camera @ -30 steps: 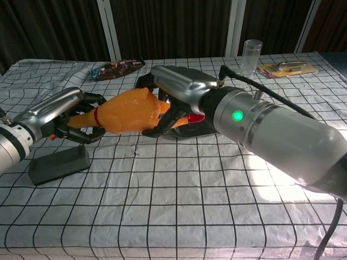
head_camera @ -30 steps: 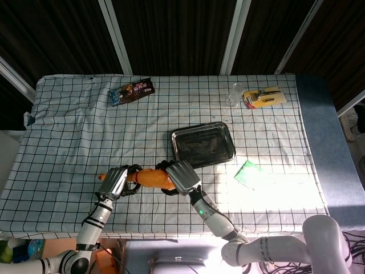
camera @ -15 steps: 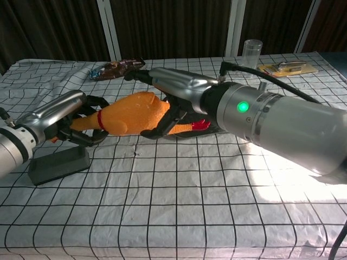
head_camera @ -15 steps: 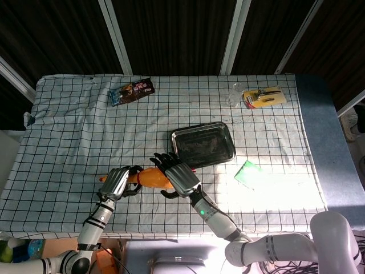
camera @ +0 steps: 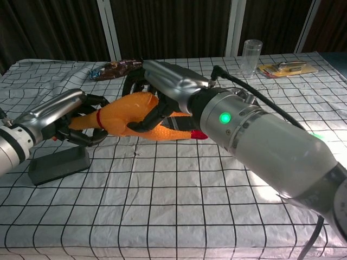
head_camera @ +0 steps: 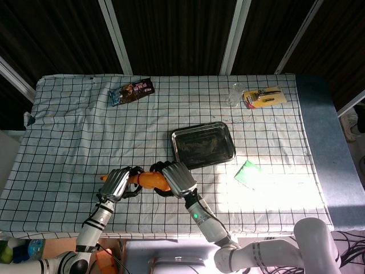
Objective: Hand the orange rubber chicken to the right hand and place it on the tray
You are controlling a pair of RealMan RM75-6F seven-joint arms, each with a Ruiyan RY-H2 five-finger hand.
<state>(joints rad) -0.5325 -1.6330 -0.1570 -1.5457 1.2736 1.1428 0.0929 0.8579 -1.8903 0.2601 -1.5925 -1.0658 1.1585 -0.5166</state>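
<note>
Gripping the orange rubber chicken [camera: 127,116] together, left hand [camera: 65,111] and right hand [camera: 162,86] hold opposite ends.

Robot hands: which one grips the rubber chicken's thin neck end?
The left robot hand, holding the chicken beyond its red collar; the right wraps the body.

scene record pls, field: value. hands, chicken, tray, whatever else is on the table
left hand: grips the neck end of the orange rubber chicken
right hand: fingers wrapped over the chicken's body
chicken: held above the cloth between both hands, not on the tray
tray: dark metal, behind the hands
far side: snack packet, clear cup, yellow carded item
near right: green packet
</note>
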